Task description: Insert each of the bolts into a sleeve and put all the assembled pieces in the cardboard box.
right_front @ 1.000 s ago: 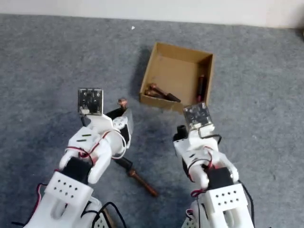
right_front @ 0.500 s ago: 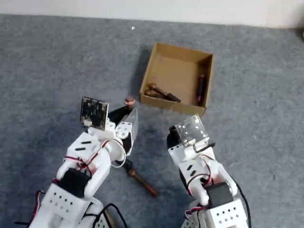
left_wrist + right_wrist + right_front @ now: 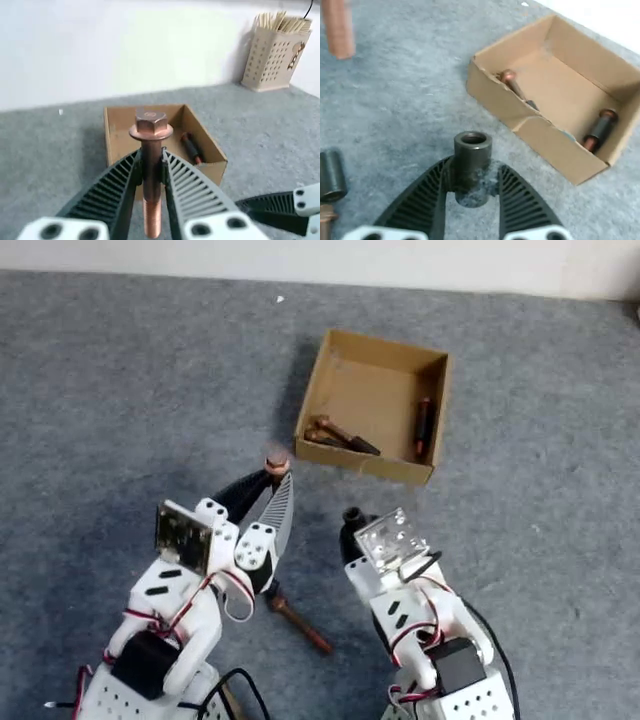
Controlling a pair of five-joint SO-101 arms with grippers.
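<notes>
The left gripper (image 3: pixel 151 161) is closed narrowly on the shank of a copper-coloured hexagon-head bolt (image 3: pixel 151 131), held upright with its head up, near the brown cardboard box (image 3: pixel 360 462). The right gripper (image 3: pixel 472 175) clamps a dark cylindrical metal sleeve (image 3: pixel 472 147), its opening facing up. Assembled pieces (image 3: pixel 338 434) lie inside the box. One more bolt in a sleeve (image 3: pixel 297 623) lies on the grey carpet (image 3: pixel 120 370) between the arms.

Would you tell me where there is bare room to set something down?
Bare: the carpet left and right of the cardboard box, and the box floor's middle. Crowded: before the box, around the left tool with its bolt, the right tool with its sleeve, and the piece between the arms.
</notes>
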